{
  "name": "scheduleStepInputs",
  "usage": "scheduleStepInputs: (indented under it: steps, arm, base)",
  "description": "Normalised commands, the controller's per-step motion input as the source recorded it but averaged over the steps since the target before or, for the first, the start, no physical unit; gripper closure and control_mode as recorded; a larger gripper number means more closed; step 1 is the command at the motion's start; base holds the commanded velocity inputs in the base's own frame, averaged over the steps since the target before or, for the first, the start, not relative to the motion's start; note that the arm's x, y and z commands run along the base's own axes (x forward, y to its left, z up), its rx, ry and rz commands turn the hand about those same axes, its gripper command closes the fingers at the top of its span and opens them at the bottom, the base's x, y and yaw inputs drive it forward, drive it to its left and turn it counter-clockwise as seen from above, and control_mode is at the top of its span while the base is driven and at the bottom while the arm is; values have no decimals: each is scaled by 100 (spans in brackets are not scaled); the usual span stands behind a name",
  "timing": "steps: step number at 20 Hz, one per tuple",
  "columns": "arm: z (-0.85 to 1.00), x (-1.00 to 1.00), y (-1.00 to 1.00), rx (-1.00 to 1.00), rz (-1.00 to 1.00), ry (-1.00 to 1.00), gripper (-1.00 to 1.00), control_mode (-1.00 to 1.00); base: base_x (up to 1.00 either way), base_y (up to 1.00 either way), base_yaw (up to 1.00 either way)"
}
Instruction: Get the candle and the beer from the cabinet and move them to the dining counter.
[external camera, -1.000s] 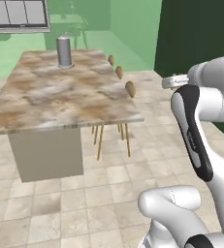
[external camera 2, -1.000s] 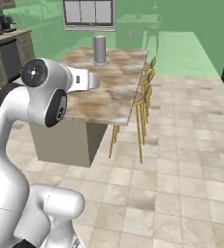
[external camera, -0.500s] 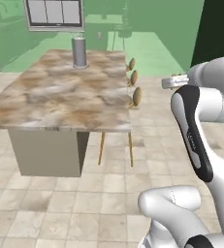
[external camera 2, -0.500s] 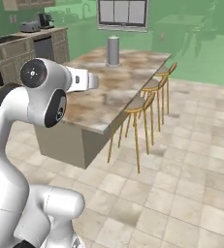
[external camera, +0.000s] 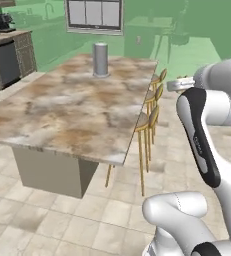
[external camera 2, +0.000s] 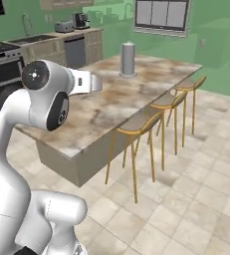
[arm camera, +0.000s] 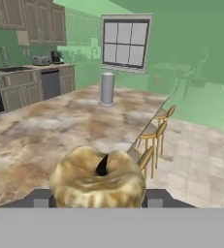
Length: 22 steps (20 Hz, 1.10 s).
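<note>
The tool (arm camera: pixel 98 199) grips the candle (arm camera: pixel 98 184), a squat tan-gold stub with a dark wick, its two dark tips pressed to either side; the arm carries it in the air off the stool side of the dining counter (external camera: pixel 72 112), not yet over the stone. The likely failure is a slip: the candle is round and glossy, and a sharp swing toward the tabletop could roll it out onto the tiled floor (external camera 2: pixel 196 199). The yellow-legged stools (external camera 2: pixel 151 127) lie between base and slab, so a low approach could clip them. A grey cylinder (arm camera: pixel 106 88) stands at 12 o'clock on the marbled tabletop, before a gridded window (arm camera: pixel 125 42) in the green wall
</note>
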Motion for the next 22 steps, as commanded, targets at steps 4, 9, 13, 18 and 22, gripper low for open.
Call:
scheduleStepInputs:
  steps: [4,9,13,18,22]
  arm:
    - [0,0,0,0,0,0,100,100]
    - [0,0,0,0,0,0,100,100]
    - [0,0,0,0,0,0,100,100]
    - [0,0,0,0,0,0,100,100]
    - [0,0,0,0,0,0,100,100]
  base:
    - [72,-94,42]
    - [50,-88,49]
    - [25,-88,58]
    - [16,-85,63]
    - [8,-84,65]
